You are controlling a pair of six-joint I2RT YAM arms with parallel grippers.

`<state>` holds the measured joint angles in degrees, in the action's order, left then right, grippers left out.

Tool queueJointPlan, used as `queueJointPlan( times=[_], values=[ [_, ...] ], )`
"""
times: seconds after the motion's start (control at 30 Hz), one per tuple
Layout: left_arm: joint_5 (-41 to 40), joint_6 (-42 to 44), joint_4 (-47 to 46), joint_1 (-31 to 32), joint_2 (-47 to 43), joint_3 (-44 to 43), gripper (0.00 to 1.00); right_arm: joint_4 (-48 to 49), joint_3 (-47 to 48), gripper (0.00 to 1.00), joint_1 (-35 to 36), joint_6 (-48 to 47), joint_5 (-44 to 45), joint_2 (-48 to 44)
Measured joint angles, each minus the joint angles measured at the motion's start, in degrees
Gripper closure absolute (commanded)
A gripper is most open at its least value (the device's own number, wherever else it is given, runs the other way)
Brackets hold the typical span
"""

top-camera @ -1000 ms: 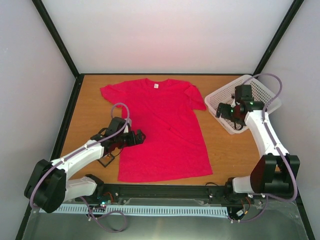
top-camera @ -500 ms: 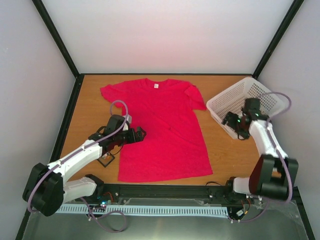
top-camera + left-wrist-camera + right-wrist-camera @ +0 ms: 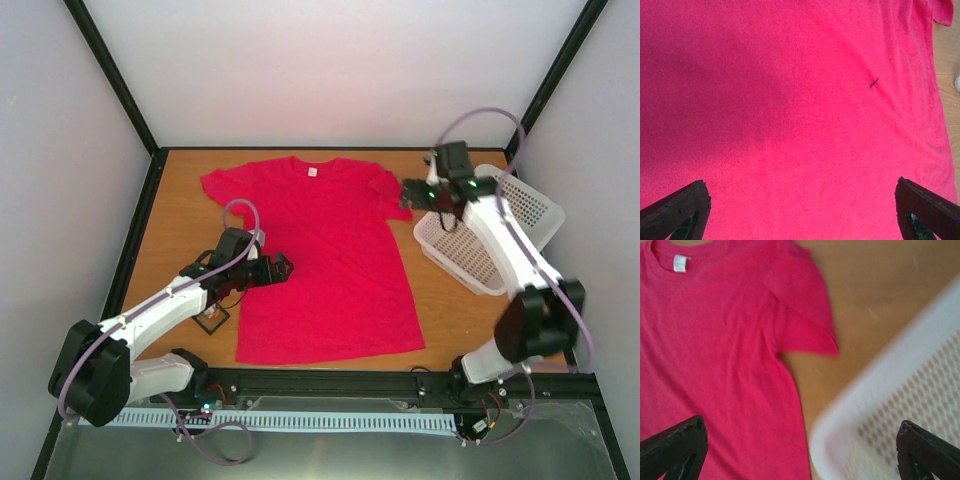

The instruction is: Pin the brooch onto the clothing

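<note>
The crimson T-shirt (image 3: 320, 260) lies flat on the wooden table, its white neck label (image 3: 311, 171) at the far side. My left gripper (image 3: 283, 268) is open and empty, low over the shirt's left side. In the left wrist view (image 3: 800, 210) its fingertips (image 3: 677, 210) stand wide apart over bare red cloth (image 3: 790, 100), which has a small dark speck (image 3: 873, 83). My right gripper (image 3: 410, 192) is open and empty, raised between the right sleeve (image 3: 805, 315) and the basket. The brooch shows in the small black case left of the shirt.
A white perforated basket (image 3: 500, 215) stands at the right, blurred in the right wrist view (image 3: 880, 405). A small black frame-like case (image 3: 211, 319) lies on the table left of the shirt, under my left arm. Black rails edge the table.
My right arm has swung from the basket up and left, to beside the shirt's right sleeve. The basket has shifted a little towards the near side. My left gripper has barely moved.
</note>
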<state>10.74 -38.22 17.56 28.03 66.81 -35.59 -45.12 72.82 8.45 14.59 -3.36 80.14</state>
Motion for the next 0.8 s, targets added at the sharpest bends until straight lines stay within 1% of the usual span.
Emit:
queueJointPlan(
  times=[0.07,0.2,0.33,0.43,0.5,0.57,0.7,0.8],
  values=[
    [0.00,-0.02,-0.02,-0.02,-0.02,0.00,0.00,1.81,8.28,0.00,3.82,-2.29,2.25,9.35],
    [0.07,-0.04,0.00,-0.07,0.00,0.00,0.00,2.43,20.79,0.00,7.72,-6.08,7.82,26.16],
    [0.02,-0.04,0.11,-0.07,0.04,-0.04,0.00,1.68,34.12,0.00,9.22,-9.55,11.93,42.32],
    [-0.02,-0.04,0.50,-0.07,0.09,-0.22,0.00,0.04,44.89,0.04,9.53,-12.20,14.05,52.35],
    [-0.04,-0.04,0.55,-0.09,0.11,-0.42,0.00,-0.52,49.57,0.10,9.70,-13.92,15.37,56.65],
    [-0.09,-0.04,0.57,-0.11,0.13,-0.52,0.00,-0.87,52.68,0.12,10.12,-15.61,16.70,59.58],
    [-0.20,-0.11,0.61,-0.17,0.35,-0.52,0.00,-1.38,55.80,0.16,10.97,-17.22,19.85,62.79],
    [-0.17,-0.20,0.79,-0.17,0.55,-0.52,0.00,-1.42,56.48,0.24,11.19,-18.27,22.45,64.28]
  ],
)
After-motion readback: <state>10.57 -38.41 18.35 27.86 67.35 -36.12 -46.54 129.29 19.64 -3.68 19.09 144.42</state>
